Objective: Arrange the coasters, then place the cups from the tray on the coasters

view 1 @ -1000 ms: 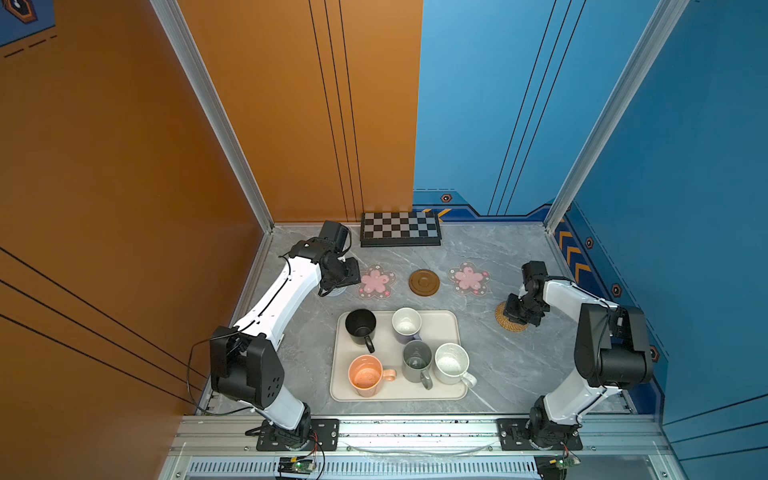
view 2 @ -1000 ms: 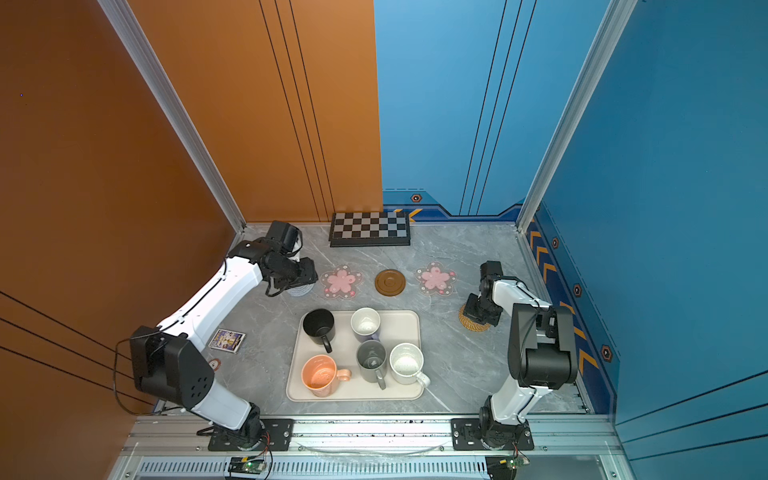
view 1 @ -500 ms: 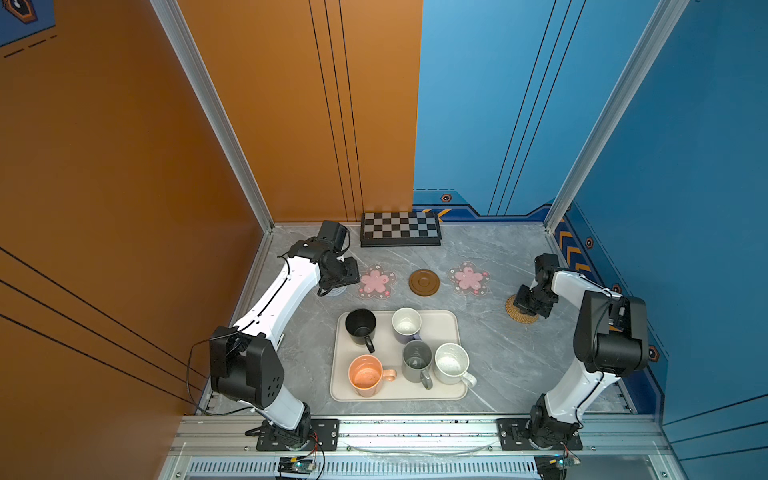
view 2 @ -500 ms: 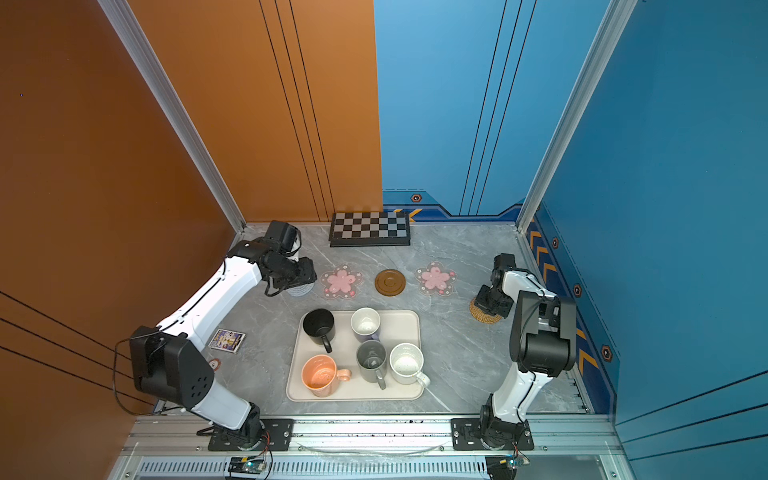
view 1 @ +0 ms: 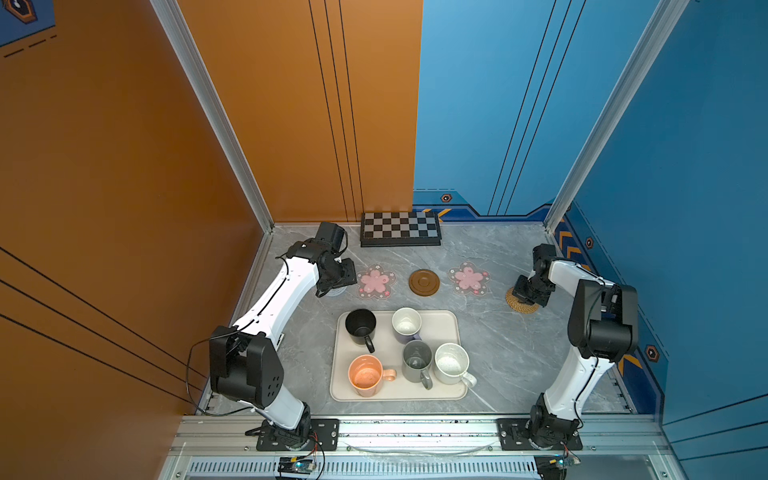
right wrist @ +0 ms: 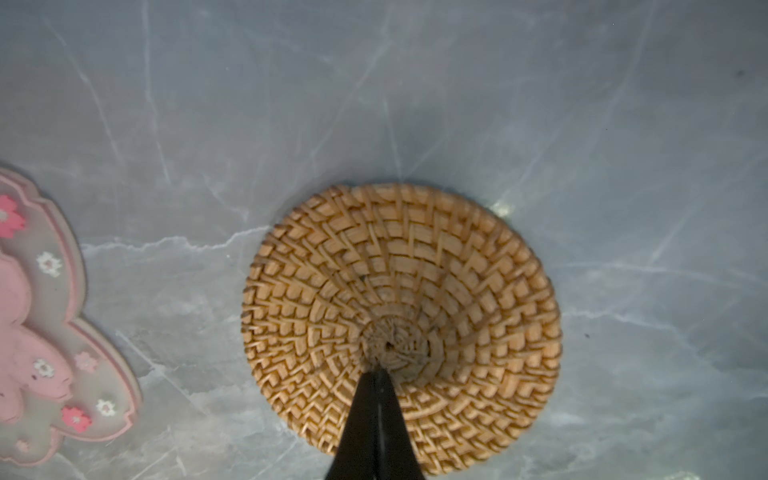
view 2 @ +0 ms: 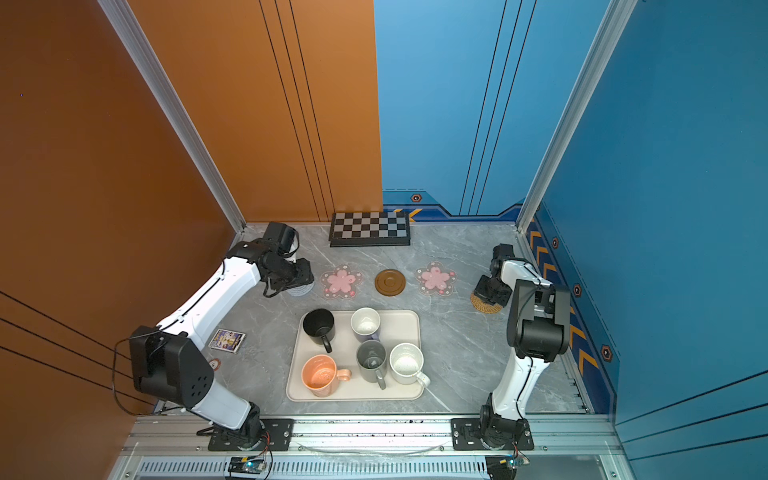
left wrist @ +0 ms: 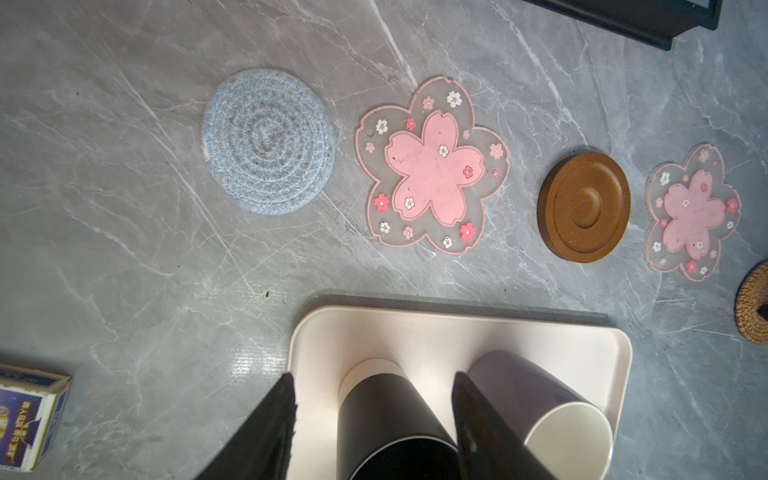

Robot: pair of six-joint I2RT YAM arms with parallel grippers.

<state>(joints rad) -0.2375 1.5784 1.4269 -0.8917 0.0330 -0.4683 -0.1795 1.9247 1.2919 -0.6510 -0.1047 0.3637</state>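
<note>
Rattan coaster (right wrist: 399,291) farther back, under right fingers (right wrist: 374,432)

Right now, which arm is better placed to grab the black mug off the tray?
Left. The left tool is open, and the black mug sits in the corner of the tray nearest it. The right tool is shut, tip on the rattan coaster, farther away.

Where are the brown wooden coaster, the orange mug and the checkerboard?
brown wooden coaster (view 1: 424,282), in a top view, its centre.
orange mug (view 1: 365,376), in a top view, its inside bottom.
checkerboard (view 1: 400,227), in a top view, its middle squares.
</note>
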